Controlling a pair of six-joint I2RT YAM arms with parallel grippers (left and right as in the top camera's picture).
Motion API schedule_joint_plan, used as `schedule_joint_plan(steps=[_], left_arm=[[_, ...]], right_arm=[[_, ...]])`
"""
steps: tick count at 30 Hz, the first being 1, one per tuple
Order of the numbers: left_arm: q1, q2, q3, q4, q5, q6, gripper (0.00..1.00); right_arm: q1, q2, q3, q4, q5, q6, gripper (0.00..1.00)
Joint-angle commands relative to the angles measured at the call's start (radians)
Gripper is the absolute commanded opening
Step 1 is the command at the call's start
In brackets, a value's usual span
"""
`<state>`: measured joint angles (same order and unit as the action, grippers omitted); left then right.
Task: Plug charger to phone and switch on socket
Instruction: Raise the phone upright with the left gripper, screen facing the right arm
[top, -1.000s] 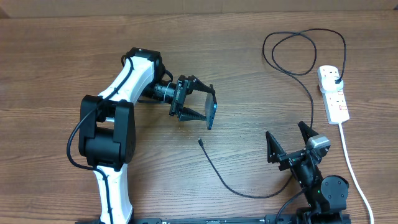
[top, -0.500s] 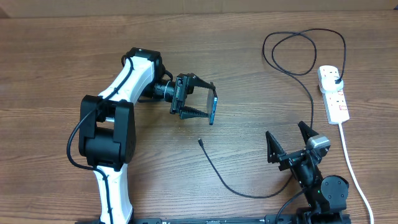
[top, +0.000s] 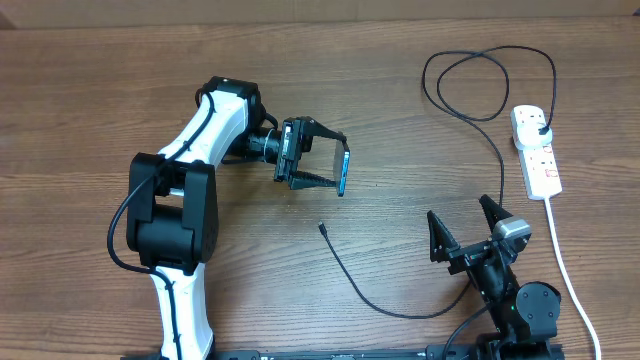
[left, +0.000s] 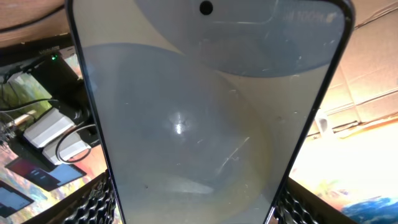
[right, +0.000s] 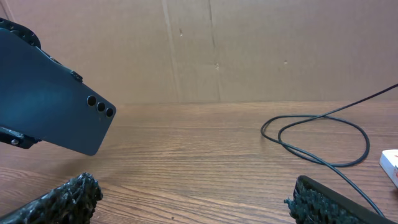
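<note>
The phone (top: 343, 169) is held off the table, edge-on in the overhead view, with my left gripper (top: 335, 165) shut across its width. Its pale screen (left: 205, 112) fills the left wrist view between the fingers (left: 93, 202). In the right wrist view its dark blue back (right: 50, 118) shows. The charger cable (top: 360, 290) lies on the table, its small tip (top: 321, 227) free below the phone, its black plug (top: 541, 125) in the white socket (top: 537, 155) at the right. My right gripper (top: 457, 206) stands open and empty near the front right, beside the cable (right: 323, 134).
A thick white cord (top: 566, 265) runs from the socket toward the front edge, right of my right arm. The black cable loops (top: 480, 85) at the back right. Brown cardboard stands behind the wooden table (top: 120, 90).
The left gripper has turned the phone slightly, its lower end shifting a little up and right. The right arm and the cable have not moved.
</note>
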<state>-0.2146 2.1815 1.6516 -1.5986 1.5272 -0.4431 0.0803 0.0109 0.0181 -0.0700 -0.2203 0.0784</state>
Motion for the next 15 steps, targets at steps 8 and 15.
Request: schedule_joint_plan(steps=[8, 15], left_arm=[[-0.001, -0.046, 0.000, -0.005, 0.054, -0.054, 0.71], [-0.001, -0.046, 0.000, -0.005, 0.054, -0.054, 0.71]], right_arm=[[0.004, -0.008, -0.010, 0.005, 0.009, -0.001, 1.00], [0.004, -0.008, -0.010, 0.005, 0.009, -0.001, 1.00]])
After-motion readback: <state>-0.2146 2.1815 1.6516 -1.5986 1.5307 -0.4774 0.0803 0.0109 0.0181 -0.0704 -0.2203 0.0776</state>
